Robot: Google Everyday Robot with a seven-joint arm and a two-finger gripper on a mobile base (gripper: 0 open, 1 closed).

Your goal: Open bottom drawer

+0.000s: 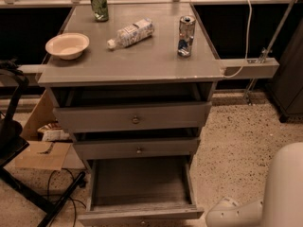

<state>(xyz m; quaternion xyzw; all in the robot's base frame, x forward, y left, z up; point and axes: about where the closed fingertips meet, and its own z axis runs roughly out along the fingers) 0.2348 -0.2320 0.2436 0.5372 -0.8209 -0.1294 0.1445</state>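
The slim grey bottom drawer of the grey metal cabinet stands pulled well out, its shallow interior exposed, so the opening looks essentially done; the gripper lies out of view beyond the white robot arm at lower right, so I cannot tell its state.

LOWER CENTRE: The bottom drawer, lowest of three in the grey cabinet, stands pulled well out, its wide, shallow grey interior exposed. Its slim front panel runs level along the bottom edge of the frame, partly cut off there. The robot's hand is out of view, somewhere beyond the white arm at lower right.
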